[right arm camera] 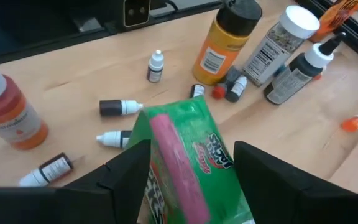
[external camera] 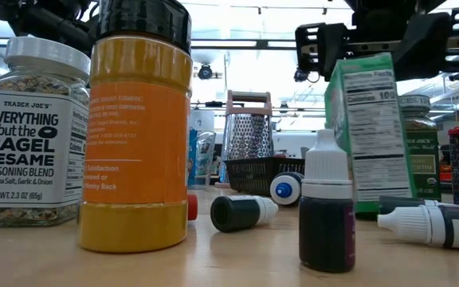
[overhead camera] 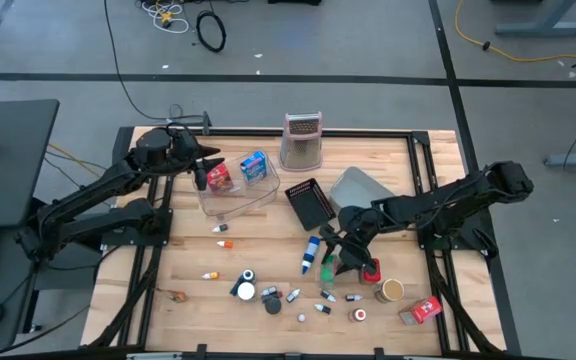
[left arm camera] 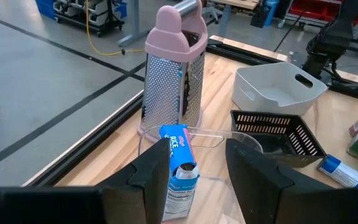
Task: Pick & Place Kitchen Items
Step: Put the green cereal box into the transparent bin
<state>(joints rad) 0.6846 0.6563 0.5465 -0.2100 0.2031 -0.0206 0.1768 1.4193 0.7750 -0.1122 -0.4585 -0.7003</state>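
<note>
Right gripper [right arm camera: 188, 168] is part open at a green packet [right arm camera: 188, 158] standing among the scattered small bottles near the middle right of the surface [overhead camera: 268, 255]. Judged step: reaching to grasp that packet. Left gripper [left arm camera: 197, 171] stands open over the clear tray [overhead camera: 238, 195] at far left, astride a blue packet [left arm camera: 180, 165] inside. Next move calls for a steady grasp and clean lift.

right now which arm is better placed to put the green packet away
Right. The right gripper already brackets the green packet between its fingers, near the black mesh basket. The left gripper is across the table at the clear tray, over a blue carton.
</note>
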